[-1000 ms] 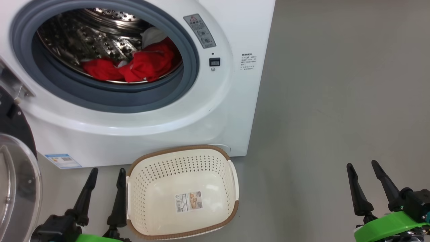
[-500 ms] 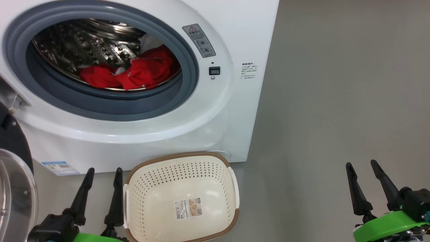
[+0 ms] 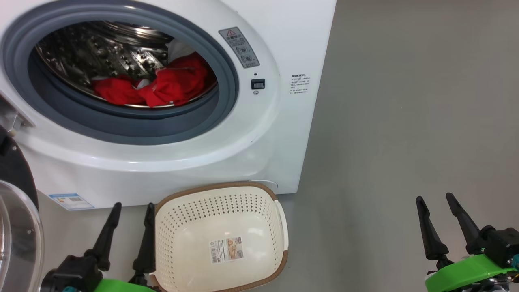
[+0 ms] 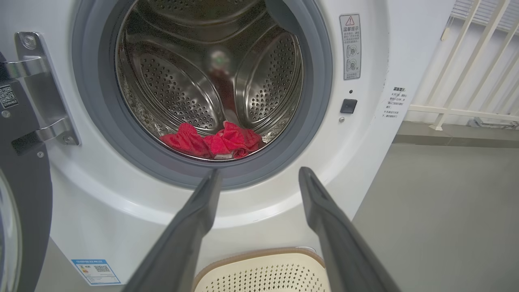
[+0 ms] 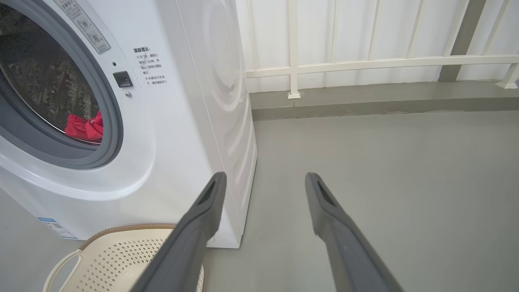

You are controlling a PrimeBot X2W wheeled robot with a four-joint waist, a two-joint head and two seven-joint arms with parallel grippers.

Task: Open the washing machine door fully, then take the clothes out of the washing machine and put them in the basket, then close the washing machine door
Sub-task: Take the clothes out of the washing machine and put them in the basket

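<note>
The washing machine door hangs wide open at 8 o'clock in the head view, so I think the job now is getting the clothes out. The red pile, with a bit of white in it, lies low in the drum of the washing machine, at 11 o'clock from the basket. The basket sits on the floor right in front of the machine, and there are no clothes in it.

The left gripper is just beside the basket at its 9 o'clock. Its two fingers are spread apart and hold nothing. The right gripper hangs well off at 3 o'clock, also spread apart and holding nothing.

The left one looks best placed. It should go up and in over the blue-grey ring without bumping it. Then it should push deep into the fattest red lump and squeeze hard. A thin pinch may let the cloth slip or leave the white bit behind.
</note>
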